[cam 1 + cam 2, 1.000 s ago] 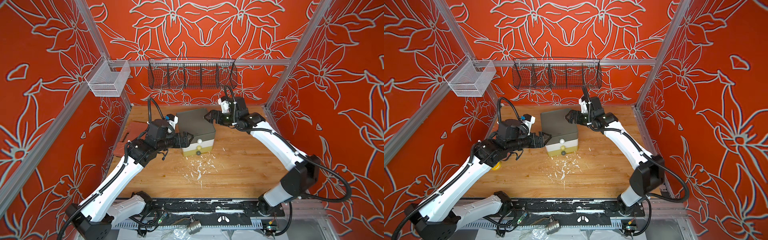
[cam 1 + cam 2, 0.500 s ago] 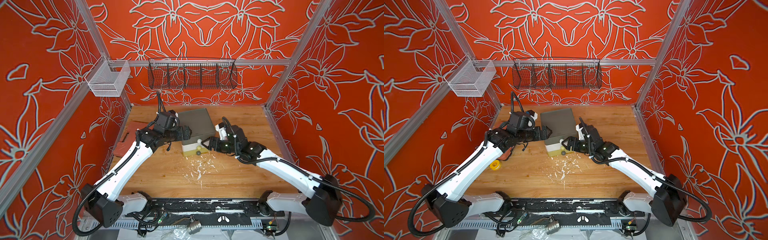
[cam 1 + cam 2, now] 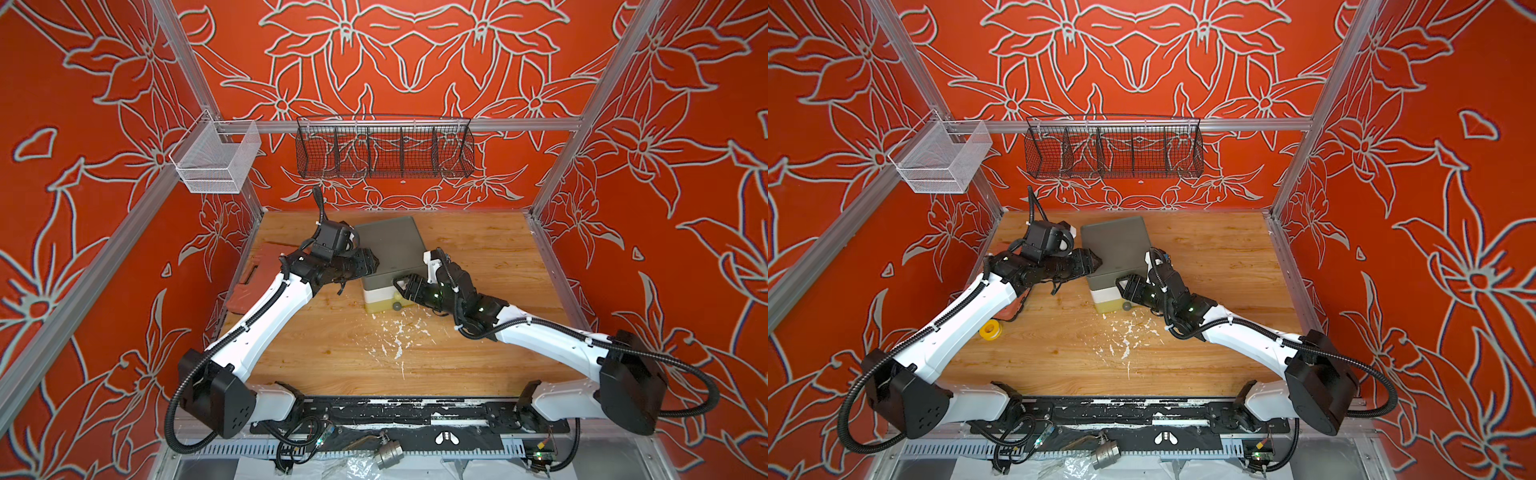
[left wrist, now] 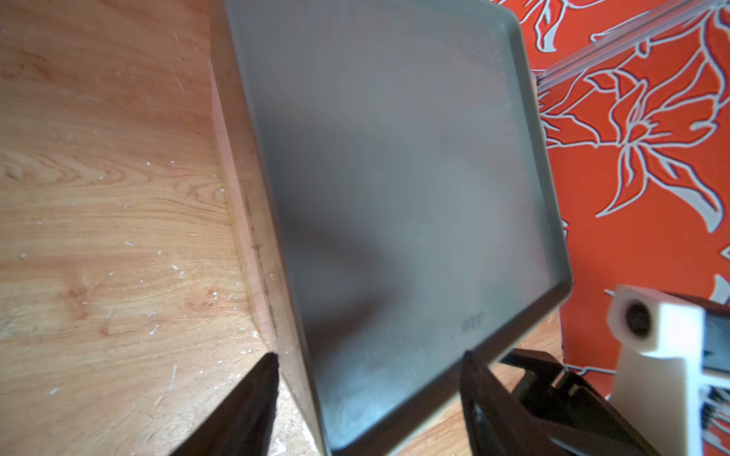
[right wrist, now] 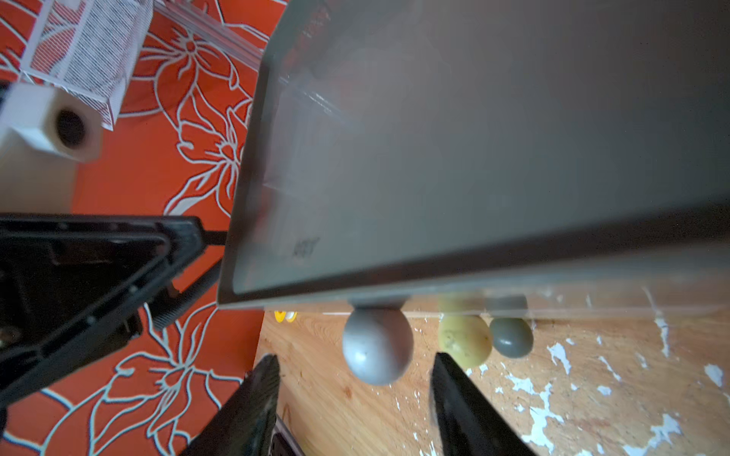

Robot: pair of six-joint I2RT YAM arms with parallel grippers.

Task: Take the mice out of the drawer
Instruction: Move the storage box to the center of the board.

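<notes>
Swung the right end effector [image 3: 401,286] off the far right flank of the drawer unit [image 3: 388,245] and round to its near front. Narrowed its jaws from wide to part-way apart; lined them up either side of the white knob [image 5: 377,345], just short of it, gripping nothing. Shifted the left end effector [image 3: 372,262] a little farther back along the unit's left side; likewise narrowed, jaws apart astride the top left edge, no clamp evident. No mice in sight on the worktop [image 3: 332,353]: presumably inside, drawers looking shut. Reads as brace set, pull on the knob about to start; not one mouse out yet.
</notes>
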